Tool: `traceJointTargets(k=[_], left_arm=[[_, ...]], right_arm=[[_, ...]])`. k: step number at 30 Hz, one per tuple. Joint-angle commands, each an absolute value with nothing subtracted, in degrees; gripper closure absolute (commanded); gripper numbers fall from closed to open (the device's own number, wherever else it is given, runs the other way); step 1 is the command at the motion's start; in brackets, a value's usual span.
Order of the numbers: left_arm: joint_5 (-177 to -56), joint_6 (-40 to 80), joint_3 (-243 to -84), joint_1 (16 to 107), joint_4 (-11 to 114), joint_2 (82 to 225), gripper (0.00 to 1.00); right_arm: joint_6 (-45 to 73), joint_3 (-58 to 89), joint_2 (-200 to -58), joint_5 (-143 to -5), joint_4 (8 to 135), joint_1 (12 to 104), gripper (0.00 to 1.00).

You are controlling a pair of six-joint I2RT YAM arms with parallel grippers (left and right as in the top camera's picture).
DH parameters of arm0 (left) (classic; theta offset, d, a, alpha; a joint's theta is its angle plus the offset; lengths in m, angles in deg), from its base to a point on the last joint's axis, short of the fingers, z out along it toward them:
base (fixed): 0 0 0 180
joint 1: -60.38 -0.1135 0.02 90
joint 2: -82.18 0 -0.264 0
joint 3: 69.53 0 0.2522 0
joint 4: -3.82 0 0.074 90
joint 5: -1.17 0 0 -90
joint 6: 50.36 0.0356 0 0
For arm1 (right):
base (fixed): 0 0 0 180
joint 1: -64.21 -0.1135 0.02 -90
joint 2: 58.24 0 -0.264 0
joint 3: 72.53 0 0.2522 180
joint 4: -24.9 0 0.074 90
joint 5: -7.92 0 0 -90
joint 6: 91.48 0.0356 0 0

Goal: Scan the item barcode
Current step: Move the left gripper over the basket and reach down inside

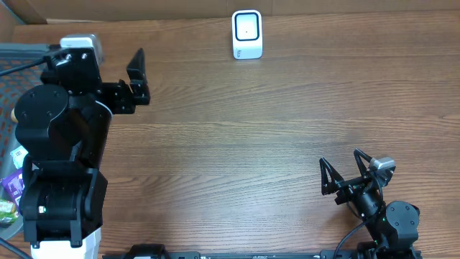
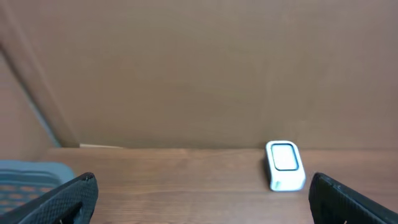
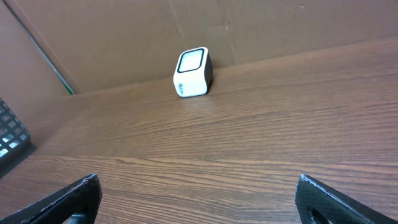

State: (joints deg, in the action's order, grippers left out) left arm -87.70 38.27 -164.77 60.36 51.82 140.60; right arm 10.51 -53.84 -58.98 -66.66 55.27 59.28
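Small white scanner (image 1: 247, 34), a rounded box with a dark-rimmed window on its face. Stood upright near the top centre of the overhead frame, at the far edge of the wooden tabletop (image 1: 251, 129). Faced out over the wood, window tilted slightly upward.

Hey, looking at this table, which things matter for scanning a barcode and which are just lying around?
For the job: white scanner at the back; packets at the left edge, probably the items to scan.
Just around: grey basket at far left; cardboard backdrop.
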Motion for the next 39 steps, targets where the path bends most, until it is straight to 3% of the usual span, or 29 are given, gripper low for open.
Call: traceJointTargets(k=[1, 7, 12, 20, 26, 39], left_arm=[[-80.7, 37.7, -166.0, 59.6, 50.4, 141.2, 0.00], [-81.1, 35.0, -166.0, 52.4, 48.6, 142.9, 0.00], [-90.8, 34.4, -167.9, 43.3, 47.2, 145.2, 0.00], [-102.5, 30.5, -179.1, 27.9, 52.9, 155.2, 0.00], [-103.2, 28.7, -181.4, 18.0, 57.4, 160.8, 0.00], [-98.1, 28.7, -180.9, 14.6, 67.3, 163.9, 0.01]], right_arm=[[10.4, -53.1, -58.4, -67.0, 56.8, 59.0, 0.00], [10.4, -53.1, -58.4, -67.0, 56.8, 59.0, 0.00], [10.4, -53.1, -58.4, -67.0, 56.8, 59.0, 0.00], [10.4, -53.1, -58.4, -67.0, 56.8, 59.0, 0.00], [10.4, -53.1, -58.4, -67.0, 56.8, 59.0, 0.00], [10.4, -53.1, -58.4, -67.0, 56.8, 59.0, 0.00]])
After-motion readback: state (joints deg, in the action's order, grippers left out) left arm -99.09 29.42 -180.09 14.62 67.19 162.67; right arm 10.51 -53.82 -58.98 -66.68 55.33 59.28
